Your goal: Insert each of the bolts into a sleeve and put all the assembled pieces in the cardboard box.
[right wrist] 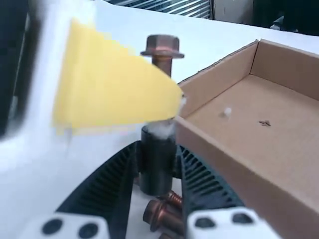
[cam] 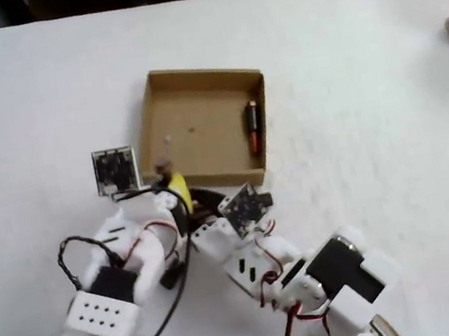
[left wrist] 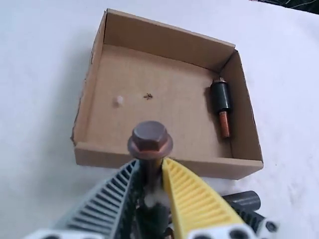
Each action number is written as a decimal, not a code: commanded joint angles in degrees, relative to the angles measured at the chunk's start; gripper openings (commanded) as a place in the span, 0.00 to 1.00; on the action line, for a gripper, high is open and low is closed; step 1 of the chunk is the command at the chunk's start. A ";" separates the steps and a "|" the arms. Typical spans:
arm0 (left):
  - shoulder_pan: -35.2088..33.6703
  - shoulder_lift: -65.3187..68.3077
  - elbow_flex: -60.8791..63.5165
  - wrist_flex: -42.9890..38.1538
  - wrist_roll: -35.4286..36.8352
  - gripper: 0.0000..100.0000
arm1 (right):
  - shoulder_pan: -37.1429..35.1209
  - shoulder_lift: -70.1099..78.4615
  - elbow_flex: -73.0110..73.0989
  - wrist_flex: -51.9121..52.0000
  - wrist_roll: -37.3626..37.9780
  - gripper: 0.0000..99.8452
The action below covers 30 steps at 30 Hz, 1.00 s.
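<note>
While the left gripper (left wrist: 150, 165) has its grey and yellow fingers (left wrist: 194, 199) pinched onto the shank of a copper bolt (left wrist: 150, 140), hex head poking up just above the tips, the right gripper (right wrist: 157, 152) is clamped on a dark sleeve (right wrist: 157, 172) standing upright right underneath it. Bolt and sleeve line up, but the yellow finger covers the spot where they'd meet, so I can't tell if the shank is in at all. The cardboard box (left wrist: 164, 37) is straight ahead of the left gripper, near wall just past the bolt and right beside the held sleeve. One assembled piece (left wrist: 220, 102) lies inside, by the wall off to the yellow finger's side. A couple of loose bolts (right wrist: 160, 215) sit on the white table (cam: 359, 40) just below the right gripper's fingers.
</note>
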 commanded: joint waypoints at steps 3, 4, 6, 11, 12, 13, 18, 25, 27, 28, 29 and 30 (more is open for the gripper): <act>3.47 -0.31 -3.52 3.08 0.35 0.13 | 2.07 -0.92 -1.41 -0.31 0.62 0.02; 3.47 -0.31 -3.52 3.69 0.35 0.17 | 2.42 -0.92 -1.49 -0.66 0.62 0.02; 3.56 -0.31 -3.52 5.19 0.53 0.29 | 2.77 -0.57 -1.67 -2.07 0.62 0.02; 3.21 -0.31 -3.52 6.51 0.35 0.47 | 2.77 -0.48 -1.67 -1.80 0.62 0.02; 3.12 -0.31 -3.52 6.51 0.35 0.47 | 2.77 -0.48 -1.67 -1.80 0.62 0.02; 3.12 -0.31 -3.52 6.51 0.44 0.48 | 2.77 -0.48 -1.67 -1.80 0.62 0.02; 3.12 -0.66 -3.87 6.15 0.62 0.48 | 2.77 -0.48 -1.67 -1.80 0.62 0.02; -0.04 -0.75 -5.63 2.46 2.90 0.48 | 2.86 -0.48 -1.76 -1.80 0.62 0.02; -2.68 -0.75 -6.24 0.53 4.04 0.48 | 2.86 -0.48 -1.76 -1.80 0.62 0.02; -3.82 -0.75 -6.68 -0.53 4.40 0.48 | 2.77 -0.48 -1.76 -1.80 0.62 0.02; -4.79 -0.75 -6.95 -1.23 4.48 0.48 | 2.77 -0.48 -1.76 -1.80 0.62 0.02; -5.85 -0.75 -7.12 -1.76 4.92 0.48 | 2.77 -0.48 -1.76 -1.80 0.62 0.02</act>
